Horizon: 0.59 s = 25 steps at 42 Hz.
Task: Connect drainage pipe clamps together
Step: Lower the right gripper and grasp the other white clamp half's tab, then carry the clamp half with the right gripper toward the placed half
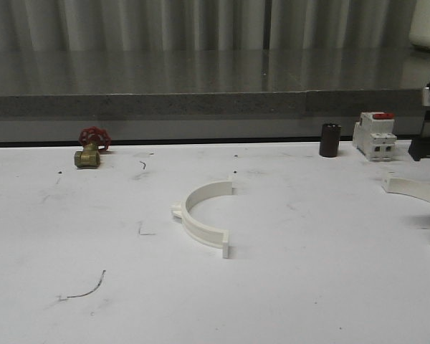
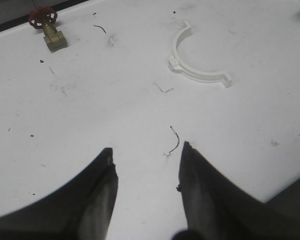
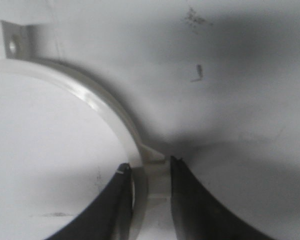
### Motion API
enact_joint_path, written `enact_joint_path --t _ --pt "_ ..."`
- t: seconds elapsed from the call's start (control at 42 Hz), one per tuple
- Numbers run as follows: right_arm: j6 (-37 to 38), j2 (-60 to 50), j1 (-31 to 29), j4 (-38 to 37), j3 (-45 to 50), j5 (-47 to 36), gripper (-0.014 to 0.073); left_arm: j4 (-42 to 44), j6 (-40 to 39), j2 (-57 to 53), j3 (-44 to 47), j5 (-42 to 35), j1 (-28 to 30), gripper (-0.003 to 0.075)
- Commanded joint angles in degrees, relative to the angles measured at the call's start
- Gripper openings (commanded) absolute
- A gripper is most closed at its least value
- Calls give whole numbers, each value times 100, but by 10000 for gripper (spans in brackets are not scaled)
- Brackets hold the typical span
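Observation:
One white half-ring drainage pipe clamp (image 1: 201,222) lies alone near the middle of the white table, its open side facing right; in the left wrist view this clamp (image 2: 195,74) is well ahead of my left gripper (image 2: 147,148). That gripper is open over bare table with nothing between its fingers. A second clamp (image 1: 414,189) sits at the table's right edge, partly cut off by the frame. In the right wrist view my right gripper (image 3: 150,164) is shut on this clamp's band (image 3: 97,102) at its small outer peg, one finger inside the arc and one outside.
A brass valve with a red handwheel (image 1: 89,148) stands at the back left. A black cylinder (image 1: 330,140) and a white breaker with a red switch (image 1: 375,136) stand at the back right. A grey ledge (image 1: 201,104) runs behind the table. A thin dark scuff mark is on the table front left.

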Motion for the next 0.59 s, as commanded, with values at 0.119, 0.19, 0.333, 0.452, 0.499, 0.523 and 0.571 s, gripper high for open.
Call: enact_joint_path --t 0.119,0.19,0.333,0.452,0.499,0.523,0.571 --pt "-8 -254 -11 29 -146 -67 162 -14 -9 -7 -154 -385 14 294" --pt "-8 -254 -11 29 -146 -82 162 -14 -9 -7 -154 -385 14 294" --pt "-8 -294 -16 48 -146 -23 162 -14 -9 -7 -154 -385 14 294" --pt "-8 -510 91 169 -244 265 162 -14 -9 -7 -154 -385 14 294" --pt "-8 -633 175 238 -310 461 162 -14 -9 -7 -154 -385 14 294" --pt "-8 -726 254 264 -354 617 162 -14 -9 -7 -154 -385 14 294" --pt "-8 -867 425 271 -420 812 162 -14 -9 -7 -154 -385 14 294"
